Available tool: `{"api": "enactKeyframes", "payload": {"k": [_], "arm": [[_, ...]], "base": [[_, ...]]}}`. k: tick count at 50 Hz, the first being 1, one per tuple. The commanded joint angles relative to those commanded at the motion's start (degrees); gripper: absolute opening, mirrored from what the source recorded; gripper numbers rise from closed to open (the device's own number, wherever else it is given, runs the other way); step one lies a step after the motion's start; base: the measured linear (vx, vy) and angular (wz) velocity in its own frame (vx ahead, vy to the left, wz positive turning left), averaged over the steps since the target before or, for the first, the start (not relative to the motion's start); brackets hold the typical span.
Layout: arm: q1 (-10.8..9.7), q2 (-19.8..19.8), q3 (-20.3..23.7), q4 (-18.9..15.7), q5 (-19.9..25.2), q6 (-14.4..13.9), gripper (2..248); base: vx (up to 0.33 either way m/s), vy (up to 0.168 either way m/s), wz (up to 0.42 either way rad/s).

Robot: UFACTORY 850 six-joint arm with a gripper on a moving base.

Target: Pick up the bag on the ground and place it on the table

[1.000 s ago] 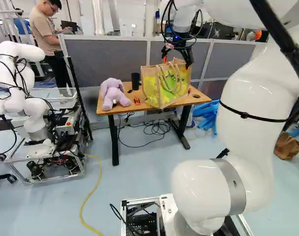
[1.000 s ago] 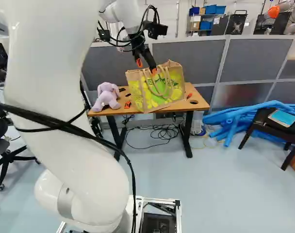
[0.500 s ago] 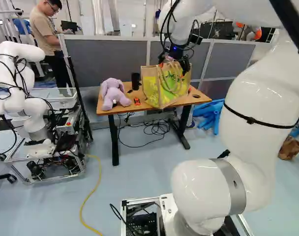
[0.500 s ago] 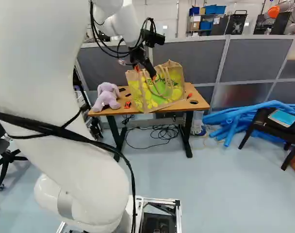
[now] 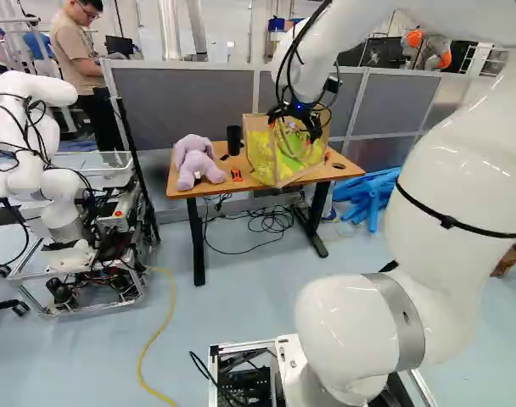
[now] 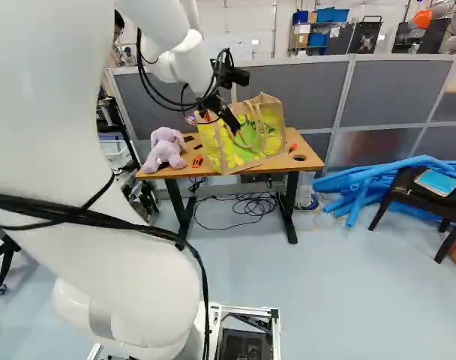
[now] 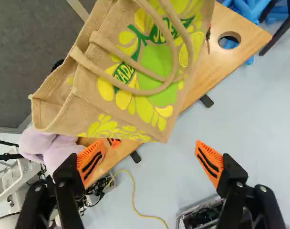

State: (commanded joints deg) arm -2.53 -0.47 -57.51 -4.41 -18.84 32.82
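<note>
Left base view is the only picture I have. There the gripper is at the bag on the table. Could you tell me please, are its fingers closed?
Observer: No, the wrist view shows the gripper open, with its orange pads wide apart.

Operator: Is anything already between them?

Observer: No; the handles of the bag are ahead of them.

Operator: What stands outside my picture?

Observer: In the right base view, a dark stool beside blue tubes.

Robotics lab, most likely. Another robot (image 5: 29,85) near grey partitions (image 5: 182,97); loose cables (image 6: 250,201) under worktop (image 6: 307,156), blue bins (image 6: 331,14) beyond.
</note>
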Motion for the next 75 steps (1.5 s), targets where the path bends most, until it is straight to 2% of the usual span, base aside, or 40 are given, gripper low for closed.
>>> {"api": "enactKeyframes", "payload": {"k": [41, 57, 75], "arm": [[1.17, 7.65, 24.37, 2.04, 31.95, -15.23, 247], [1.55, 10.11, 32.22, 2.7, 42.24, -20.14, 247], [1.9, 12.35, 39.37, 3.3, 51.61, -24.61, 247]], "base": [[0.0, 0.0, 0.0], [0.0, 0.0, 0.0], [0.0, 0.0, 0.0]]}}
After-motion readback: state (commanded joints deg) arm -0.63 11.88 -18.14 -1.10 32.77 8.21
